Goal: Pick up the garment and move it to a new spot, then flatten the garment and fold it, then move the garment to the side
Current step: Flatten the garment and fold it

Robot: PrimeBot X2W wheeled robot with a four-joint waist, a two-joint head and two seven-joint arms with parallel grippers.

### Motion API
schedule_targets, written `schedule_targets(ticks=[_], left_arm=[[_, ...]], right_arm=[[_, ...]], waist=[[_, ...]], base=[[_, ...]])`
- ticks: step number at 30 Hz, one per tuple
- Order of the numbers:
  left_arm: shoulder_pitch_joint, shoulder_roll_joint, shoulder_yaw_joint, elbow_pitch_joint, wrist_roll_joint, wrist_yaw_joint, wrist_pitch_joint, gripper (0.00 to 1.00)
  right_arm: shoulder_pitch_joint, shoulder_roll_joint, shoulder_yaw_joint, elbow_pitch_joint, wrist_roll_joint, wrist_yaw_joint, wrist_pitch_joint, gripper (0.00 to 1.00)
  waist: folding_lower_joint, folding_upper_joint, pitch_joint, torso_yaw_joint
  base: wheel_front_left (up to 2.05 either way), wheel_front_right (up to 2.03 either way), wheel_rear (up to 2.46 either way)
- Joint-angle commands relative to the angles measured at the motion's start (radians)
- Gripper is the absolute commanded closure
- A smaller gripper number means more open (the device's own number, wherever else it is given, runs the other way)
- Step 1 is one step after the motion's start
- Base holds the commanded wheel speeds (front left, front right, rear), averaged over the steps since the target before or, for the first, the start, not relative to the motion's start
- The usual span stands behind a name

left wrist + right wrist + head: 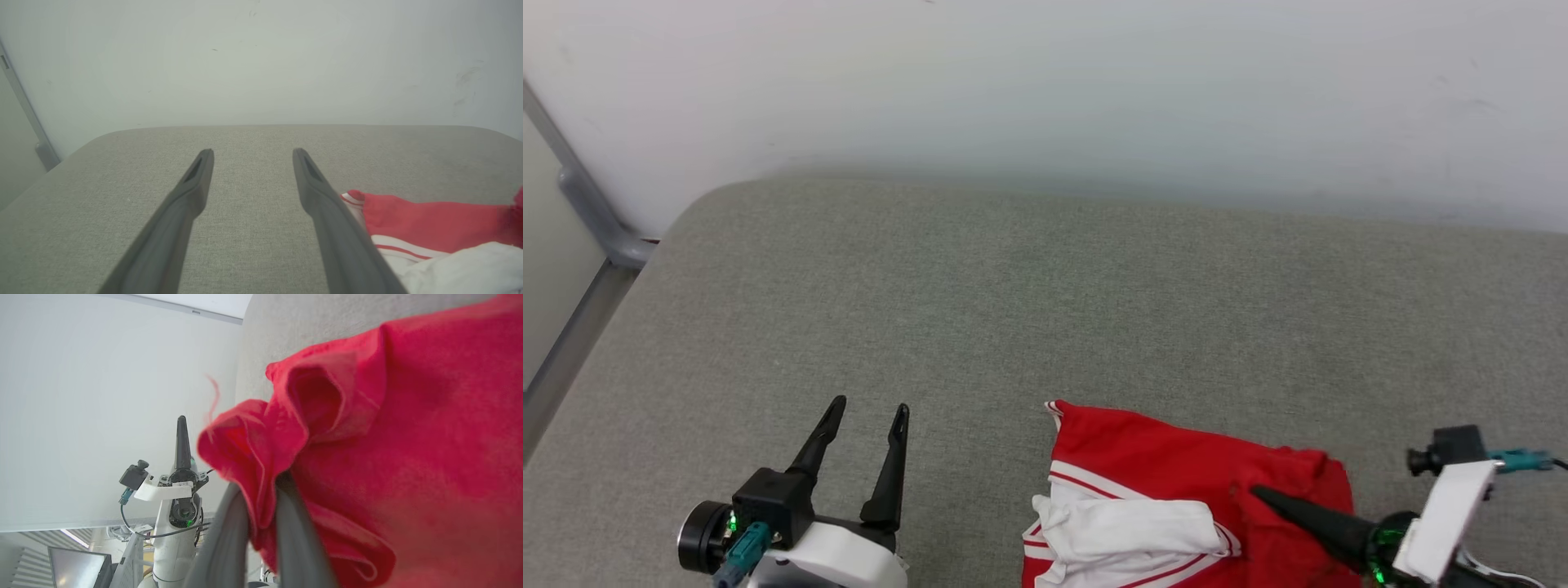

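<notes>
The garment (1176,465) is a red jersey with white sleeve ends and red-and-white striped trim, bunched on the grey padded table at the lower right of the head view. My right gripper (1262,496) is shut on a fold of its red cloth; in the right wrist view the red garment (367,437) is pinched between the two dark fingers (229,531). My left gripper (864,416) stands open at the lower left, apart from the cloth. Beyond its right finger in the left wrist view lies the garment (429,224).
The grey padded table (1013,286) stretches back to a pale wall (1045,82). A grey metal frame (588,212) runs along the table's left edge. My left arm (175,498) shows in the right wrist view, with a dark screen (77,571) behind it.
</notes>
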Motion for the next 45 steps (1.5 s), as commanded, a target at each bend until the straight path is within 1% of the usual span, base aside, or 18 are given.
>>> schedule_targets(ticks=[1, 3, 7, 9, 13, 16, 17, 18, 19, 20, 21, 23, 27, 30, 34, 39, 42, 45], left_arm=[[-0.020, -0.007, -0.002, 0.000, -0.003, -0.004, -0.004, 0.00], [-0.030, -0.008, -0.004, 0.001, -0.005, -0.009, -0.004, 0.00], [-0.064, -0.022, -0.016, 0.000, -0.002, -0.021, -0.004, 0.00], [-0.080, -0.032, -0.020, 0.002, -0.002, -0.024, -0.004, 0.00], [-0.102, -0.046, -0.014, -0.003, 0.001, -0.031, -0.004, 0.00], [-0.109, -0.052, -0.005, -0.006, 0.007, -0.037, -0.004, 0.00], [-0.111, -0.055, -0.001, -0.007, 0.009, -0.039, -0.004, 0.00], [-0.111, -0.057, 0.002, -0.007, 0.011, -0.038, -0.004, 0.00], [-0.111, -0.060, 0.004, -0.007, 0.012, -0.038, -0.004, 0.00], [-0.111, -0.063, 0.005, -0.005, 0.013, -0.040, -0.004, 0.00], [-0.112, -0.066, 0.007, -0.003, 0.016, -0.041, -0.004, 0.00], [-0.116, -0.069, 0.007, -0.001, 0.019, -0.046, -0.004, 0.00], [-0.120, -0.072, 0.011, 0.003, 0.027, -0.049, -0.004, 0.00], [-0.120, -0.075, 0.011, 0.007, 0.031, -0.054, -0.004, 0.00], [-0.103, -0.075, 0.014, 0.011, 0.037, -0.056, -0.004, 0.00], [-0.088, -0.077, 0.021, 0.016, 0.041, -0.057, -0.004, 0.00], [-0.075, -0.077, 0.027, 0.019, 0.046, -0.058, -0.004, 0.00], [-0.066, -0.077, 0.035, 0.023, 0.047, -0.057, -0.004, 0.00]], right_arm=[[-0.008, 0.003, 0.026, 0.002, 0.016, 0.000, -0.018, 1.00], [-0.022, 0.003, 0.100, 0.015, 0.050, 0.000, -0.056, 1.00], [-0.053, 0.002, 0.217, 0.048, 0.063, 0.000, -0.159, 1.00], [-0.068, 0.002, 0.272, 0.071, 0.051, 0.000, -0.199, 1.00], [-0.100, 0.002, 0.345, 0.122, 0.056, 0.000, -0.280, 1.00], [-0.120, 0.002, 0.376, 0.160, 0.061, 0.000, -0.342, 1.00], [-0.125, 0.002, 0.385, 0.173, 0.064, 0.000, -0.364, 0.96], [-0.130, 0.002, 0.395, 0.189, 0.064, 0.000, -0.380, 0.59], [-0.135, 0.002, 0.409, 0.202, 0.056, 0.000, -0.393, 0.44], [-0.141, 0.002, 0.420, 0.215, 0.051, 0.000, -0.405, 0.12], [-0.146, 0.002, 0.427, 0.223, 0.052, 0.000, -0.418, 0.00], [-0.155, 0.002, 0.444, 0.233, 0.066, 0.000, -0.436, 0.00], [-0.171, 0.002, 0.469, 0.209, 0.087, 0.000, -0.469, 0.00], [-0.176, -0.010, 0.484, 0.167, 0.075, 0.000, -0.491, 0.00], [-0.174, -0.056, 0.506, 0.102, 0.001, 0.000, -0.552, 0.00], [-0.164, -0.128, 0.495, 0.044, -0.169, 0.000, -0.700, 0.00], [-0.147, -0.177, 0.455, 0.040, -0.335, 0.000, -0.809, 0.00], [-0.119, -0.192, 0.377, 0.049, -0.503, 0.000, -0.890, 0.00]], waist=[[0.0000, 0.0000, 0.012, 0.015], [0.0000, 0.0000, 0.025, 0.027], [0.0000, 0.0000, 0.057, 0.063], [0.0000, 0.0000, 0.070, 0.080], [0.0000, 0.0000, 0.094, 0.097], [0.0000, 0.0000, 0.109, 0.100], [0.0000, 0.0000, 0.112, 0.100], [0.0000, 0.0000, 0.114, 0.099], [0.0000, 0.0000, 0.116, 0.097], [0.0000, 0.0000, 0.118, 0.096], [0.0000, 0.0000, 0.120, 0.094], [0.0000, 0.0000, 0.121, 0.091], [0.0000, 0.0000, 0.118, 0.083], [0.0000, 0.0000, 0.110, 0.081], [0.0000, 0.0000, 0.095, 0.071], [0.0000, 0.0000, 0.075, 0.055], [0.0000, 0.0000, 0.062, 0.040], [0.0000, 0.0000, 0.050, 0.024]], base=[[0.00, 0.00, 0.00], [0.00, 0.00, 0.00], [0.00, 0.00, 0.00], [0.00, 0.00, 0.00], [0.00, 0.00, 0.00], [0.00, 0.00, 0.00], [0.00, 0.00, 0.00], [0.00, 0.00, 0.00], [0.00, 0.00, 0.00], [0.00, 0.00, 0.00], [0.00, 0.00, 0.00], [0.00, 0.00, 0.00], [0.00, 0.00, 0.00], [0.00, 0.00, 0.00], [0.00, 0.00, 0.00], [0.00, 0.00, 0.00], [0.00, 0.00, 0.00], [0.00, 0.00, 0.00]])
